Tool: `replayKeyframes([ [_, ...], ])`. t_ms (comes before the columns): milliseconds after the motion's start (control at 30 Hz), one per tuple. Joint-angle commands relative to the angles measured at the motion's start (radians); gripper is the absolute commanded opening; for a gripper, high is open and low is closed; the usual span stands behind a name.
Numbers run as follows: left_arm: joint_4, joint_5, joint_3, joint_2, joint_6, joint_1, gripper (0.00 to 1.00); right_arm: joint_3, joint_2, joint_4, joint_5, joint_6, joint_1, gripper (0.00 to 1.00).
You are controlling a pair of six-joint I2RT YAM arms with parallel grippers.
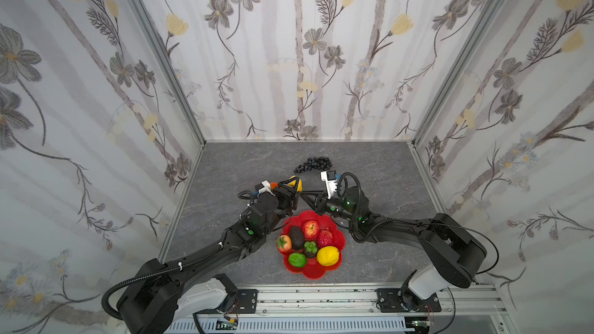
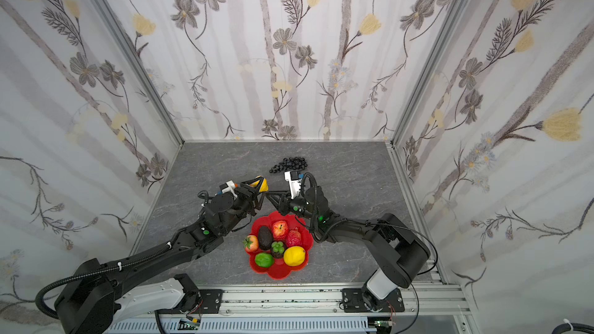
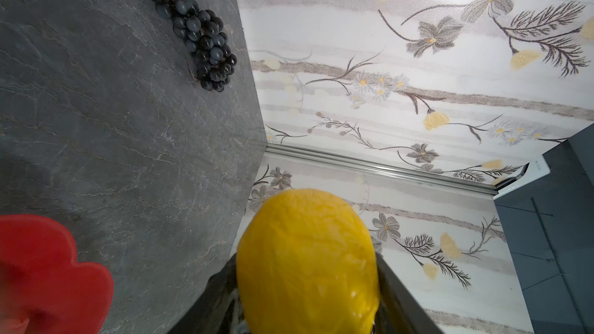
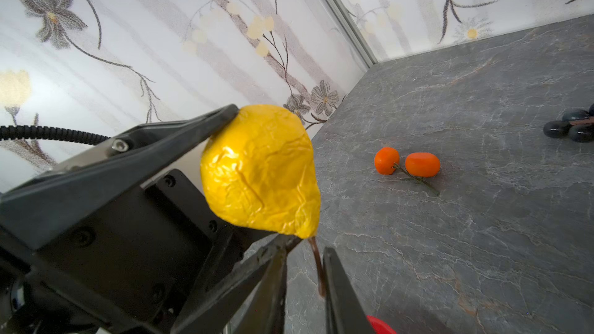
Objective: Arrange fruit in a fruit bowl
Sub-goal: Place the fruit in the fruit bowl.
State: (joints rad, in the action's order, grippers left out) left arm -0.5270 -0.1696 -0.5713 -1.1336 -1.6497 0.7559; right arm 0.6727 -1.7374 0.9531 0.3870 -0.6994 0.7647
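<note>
Counting seven fruits already in the red bowl [image 1: 313,273] near the desk's [image 1: 225,162] front edge. My left pincer [image 1: 294,185] holds the pear [image 4: 260,168] above mid-desk. My right pincer [image 4: 305,261] has narrowed around its stem, but I can't tell if it grips. Grapes [image 1: 313,164] and two oranges [image 4: 422,164] lie outside.

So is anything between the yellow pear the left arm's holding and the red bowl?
No loose fruit. Only the right gripper, its fingers flanking the pear's stem, sits on the bowl side of it.
</note>
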Motion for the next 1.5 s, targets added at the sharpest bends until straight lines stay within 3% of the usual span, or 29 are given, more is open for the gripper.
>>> replayKeyframes([
  [0, -0.032, -0.002, -0.006, -0.003, -0.01, 0.002, 0.59, -0.003, -0.002, 0.052, -0.008, -0.008, 0.001, 0.19],
  [233, -0.022, -0.004, -0.008, -0.011, -0.013, 0.003, 0.61, -0.011, 0.01, 0.041, -0.028, 0.001, 0.001, 0.02],
  [467, 0.025, -0.022, -0.008, 0.007, 0.006, 0.004, 0.71, 0.003, 0.053, -0.077, -0.079, 0.046, 0.008, 0.0],
  [600, 0.098, -0.044, -0.013, 0.047, 0.062, 0.002, 0.78, 0.045, 0.108, -0.28, -0.135, 0.113, 0.008, 0.0],
  [767, 0.303, -0.091, -0.039, 0.175, 0.236, -0.034, 0.86, 0.133, 0.213, -0.659, -0.268, 0.266, 0.079, 0.0],
  [933, 0.554, -0.1, -0.077, 0.306, 0.464, -0.134, 0.88, 0.255, 0.253, -1.047, -0.358, 0.419, 0.131, 0.0],
  [1167, 0.777, -0.121, -0.077, 0.459, 0.76, -0.265, 0.89, 0.363, 0.285, -1.41, -0.423, 0.519, 0.222, 0.0],
  [1467, 0.865, -0.154, -0.046, 0.523, 1.014, -0.308, 0.9, 0.445, 0.318, -1.698, -0.457, 0.533, 0.36, 0.0],
])
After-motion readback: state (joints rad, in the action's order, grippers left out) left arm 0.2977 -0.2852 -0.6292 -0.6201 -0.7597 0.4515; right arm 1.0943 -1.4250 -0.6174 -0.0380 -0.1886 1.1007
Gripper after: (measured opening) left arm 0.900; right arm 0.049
